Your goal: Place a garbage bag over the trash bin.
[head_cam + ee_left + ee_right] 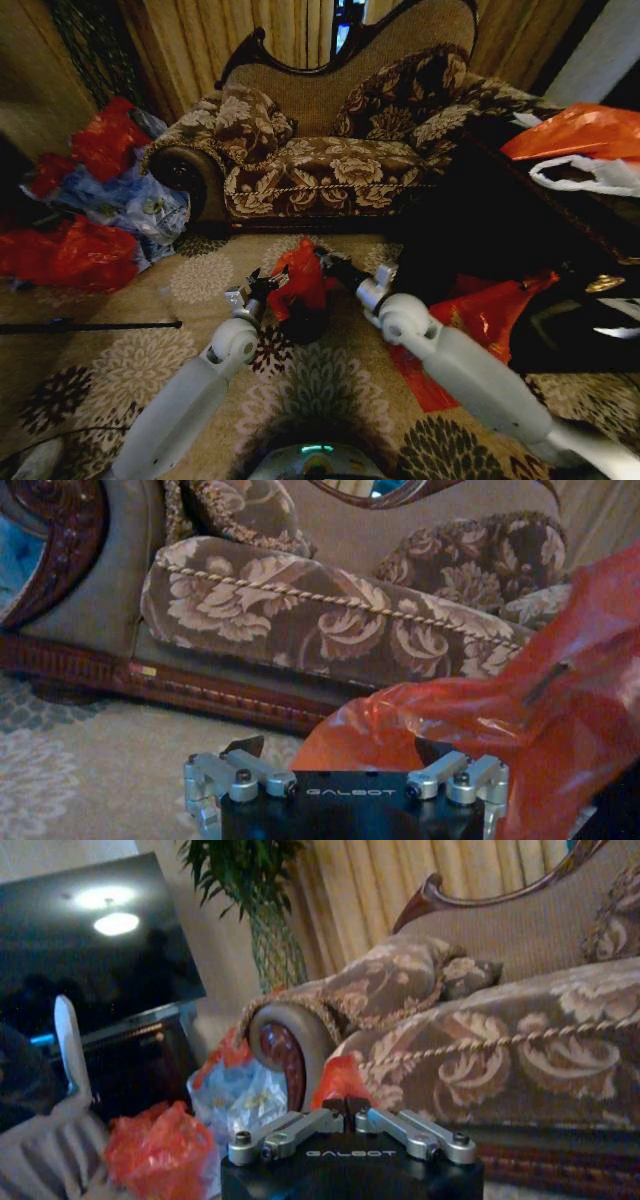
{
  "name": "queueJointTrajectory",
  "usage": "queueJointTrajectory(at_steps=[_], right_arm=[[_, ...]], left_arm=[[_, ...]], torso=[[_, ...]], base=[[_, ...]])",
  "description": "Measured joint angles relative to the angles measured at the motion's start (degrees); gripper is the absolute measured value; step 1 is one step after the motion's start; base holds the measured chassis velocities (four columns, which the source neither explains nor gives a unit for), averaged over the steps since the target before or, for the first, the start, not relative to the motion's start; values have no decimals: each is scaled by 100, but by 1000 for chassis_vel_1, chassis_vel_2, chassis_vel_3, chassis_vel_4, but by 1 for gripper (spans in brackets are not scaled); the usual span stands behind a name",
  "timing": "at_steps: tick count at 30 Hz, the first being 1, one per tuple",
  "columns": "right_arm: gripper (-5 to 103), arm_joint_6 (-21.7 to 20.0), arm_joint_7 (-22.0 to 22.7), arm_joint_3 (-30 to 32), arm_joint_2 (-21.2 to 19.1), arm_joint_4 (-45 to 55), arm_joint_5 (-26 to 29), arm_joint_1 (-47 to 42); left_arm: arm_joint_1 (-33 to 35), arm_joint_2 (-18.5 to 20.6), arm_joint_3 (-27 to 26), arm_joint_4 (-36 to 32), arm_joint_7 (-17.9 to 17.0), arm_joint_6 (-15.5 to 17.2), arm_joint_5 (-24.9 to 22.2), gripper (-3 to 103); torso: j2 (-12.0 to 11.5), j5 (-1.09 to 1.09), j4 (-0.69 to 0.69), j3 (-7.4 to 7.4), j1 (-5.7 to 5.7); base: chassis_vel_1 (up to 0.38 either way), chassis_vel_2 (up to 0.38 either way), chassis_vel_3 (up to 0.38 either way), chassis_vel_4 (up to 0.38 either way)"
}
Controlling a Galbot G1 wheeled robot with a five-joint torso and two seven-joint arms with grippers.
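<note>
Sofa [330, 622] behind gripper [340, 751] (GALBOT)

Glossy crinkled plastic garbage bag [298, 277]; woven floral cloth sofa [330, 165].

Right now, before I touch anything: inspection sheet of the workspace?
Surface: floral carpet, no table.
Job's things: garbage bag bunched above the trash bin; cannot tell if it is over the rim.
Clutter: stuffed red and blue bags at the left; orange-red bag and white bag at the right; flat red bag under the right arm.
Grippers: left pincer open, at the garbage bag; right pincer shut on its plastic.
Cables: thin dark line on the carpet; cable or rod, cannot tell.
Surroundings: sofa, curtains, dark screen, plant.
</note>
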Motion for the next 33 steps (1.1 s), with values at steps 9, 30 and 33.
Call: queueJointTrajectory(at_steps=[9, 30, 33], right_arm=[[0, -26, 446, -293, 241, 358, -110, -190], [0, -33, 727, -1143, 501, -41, -104, 7], [0, -86, 805, -1201, 407, 90, 96, 63]], left_arm=[[197, 378, 1, -824, -307, 317, -494, 100], [720, 526, 300, -1050, 254, 344, 76, 100], [578, 431, 338, -861, 284, 320, 197, 100]], torso=[[0, 1, 0, 0, 0], [0, 0, 1, 0, 0], [0, 1, 0, 0, 0]], base=[[0, 0, 0, 0], [0, 0, 0, 0], [0, 0, 0, 0]])
